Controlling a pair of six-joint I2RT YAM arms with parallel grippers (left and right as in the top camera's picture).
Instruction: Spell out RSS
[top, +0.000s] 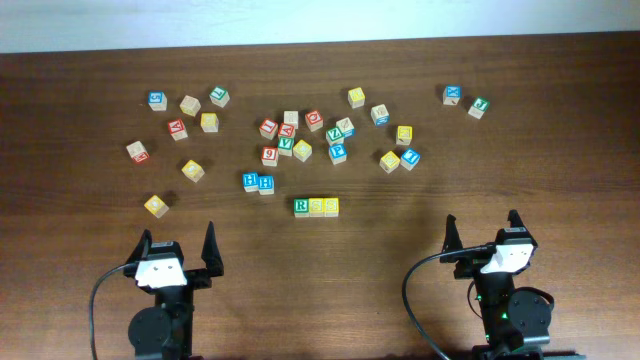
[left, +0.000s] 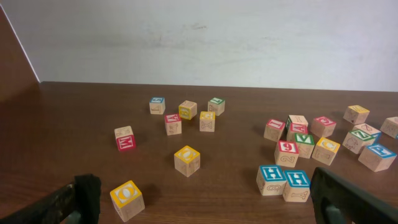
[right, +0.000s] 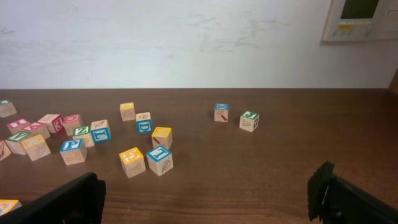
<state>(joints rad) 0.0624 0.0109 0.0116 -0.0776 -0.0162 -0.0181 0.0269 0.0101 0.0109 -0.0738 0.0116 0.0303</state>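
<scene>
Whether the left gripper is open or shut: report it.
Open. Overhead, the left gripper has its two fingers spread wide apart with nothing held between them.

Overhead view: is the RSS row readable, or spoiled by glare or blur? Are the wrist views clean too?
Overhead: even light, no glare, RSS row small but readable. Left wrist: cubes sharp, claw fingers dark and soft. Right wrist: likewise, wall bright.

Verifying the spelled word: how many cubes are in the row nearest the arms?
3. Green R cube at the row's left end, middle S cube beside it, right S cube at the other end, side by side. None looks hidden.
</scene>
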